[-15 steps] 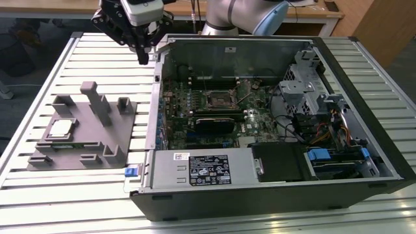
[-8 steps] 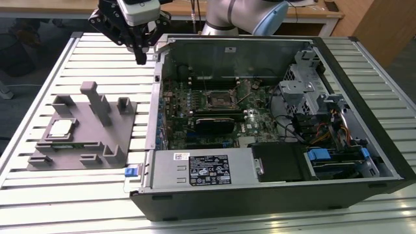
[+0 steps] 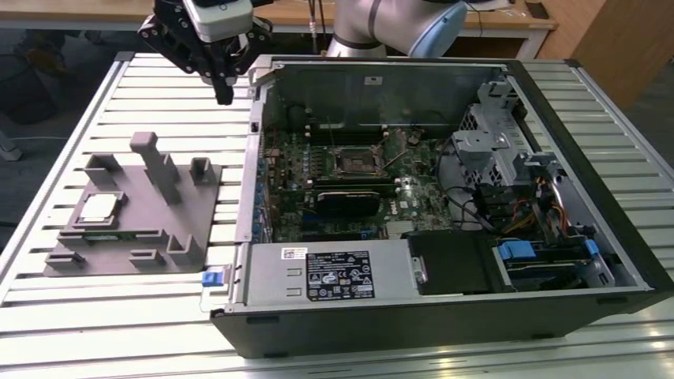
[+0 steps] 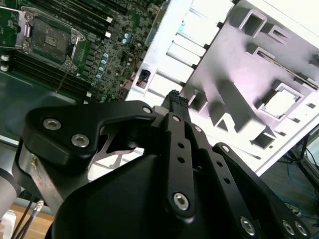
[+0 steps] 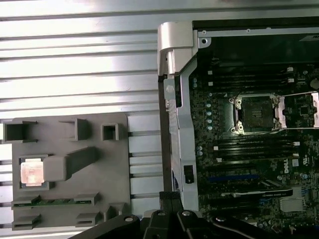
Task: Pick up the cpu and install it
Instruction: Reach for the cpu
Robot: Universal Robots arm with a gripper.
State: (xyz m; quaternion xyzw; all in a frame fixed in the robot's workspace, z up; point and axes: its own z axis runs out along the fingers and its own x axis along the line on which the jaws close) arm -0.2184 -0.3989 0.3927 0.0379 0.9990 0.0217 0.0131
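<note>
The cpu, a small square chip with a pale silvery top, lies in a square pocket of the grey tray at the exterior view's left. My black gripper hangs high above the slatted table, between the tray's far end and the case's left wall. It is shut with nothing in it. The open black-framed motherboard socket sits inside the case, its metal retaining frame flipped open to one side.
The open computer case fills the middle and right of the table, with drive cages and cables on its right. Upright posts rise from the tray. A green memory stick lies in a tray slot near the cpu.
</note>
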